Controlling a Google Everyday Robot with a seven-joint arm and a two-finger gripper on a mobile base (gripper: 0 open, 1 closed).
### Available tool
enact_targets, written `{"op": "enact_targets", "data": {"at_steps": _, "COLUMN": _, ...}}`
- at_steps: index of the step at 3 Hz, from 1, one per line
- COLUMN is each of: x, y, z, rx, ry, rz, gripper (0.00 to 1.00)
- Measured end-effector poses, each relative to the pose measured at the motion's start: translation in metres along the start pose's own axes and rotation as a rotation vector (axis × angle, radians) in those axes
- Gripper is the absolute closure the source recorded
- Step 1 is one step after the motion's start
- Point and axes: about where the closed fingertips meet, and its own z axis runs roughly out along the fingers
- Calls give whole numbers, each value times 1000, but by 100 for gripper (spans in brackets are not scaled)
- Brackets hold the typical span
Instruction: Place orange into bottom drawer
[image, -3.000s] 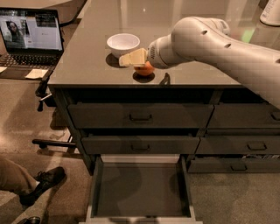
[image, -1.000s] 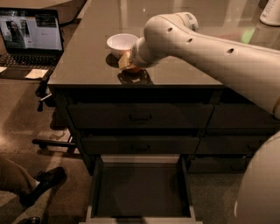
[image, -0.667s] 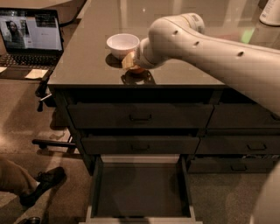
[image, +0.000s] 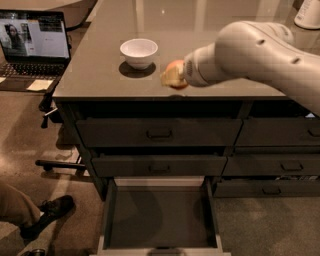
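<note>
— Gripping anything, is the gripper (image: 174, 75)?
— Yes. It is clamped on the orange (image: 180, 84), with a pale finger (image: 168, 76) across the fruit's nine o'clock side. Both are over the countertop (image: 95, 75), near its front edge. I cannot tell whether the fruit touches the surface.
— And the arm (image: 250, 47)?
— White and thick, it extends in from three o'clock.
— What's nearest?
— The white bowl (image: 139, 51), at ten o'clock from the gripper, apart from it and upright on the countertop.
— The bottom drawer (image: 107, 215)?
— At six o'clock, well below, pulled out with its dark floor showing. Two handled drawers (image: 159, 132) above it are closed.
— Farther out?
— An open laptop (image: 34, 47) at nine o'clock, and a black shoe (image: 47, 214) at seven o'clock, on the floor.
</note>
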Motion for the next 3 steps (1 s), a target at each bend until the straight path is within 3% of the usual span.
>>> {"op": "enact_targets", "data": {"at_steps": 1, "x": 42, "y": -13, "z": -43, "rx": -38, "ry": 49, "rz": -4, "gripper": 100}}
{"op": "enact_targets", "data": {"at_steps": 2, "x": 99, "y": -23, "z": -61, "rx": -110, "ry": 127, "rz": 0, "gripper": 100}}
{"op": "enact_targets", "data": {"at_steps": 3, "x": 170, "y": -21, "z": -35, "rx": -182, "ry": 280, "rz": -36, "gripper": 100}}
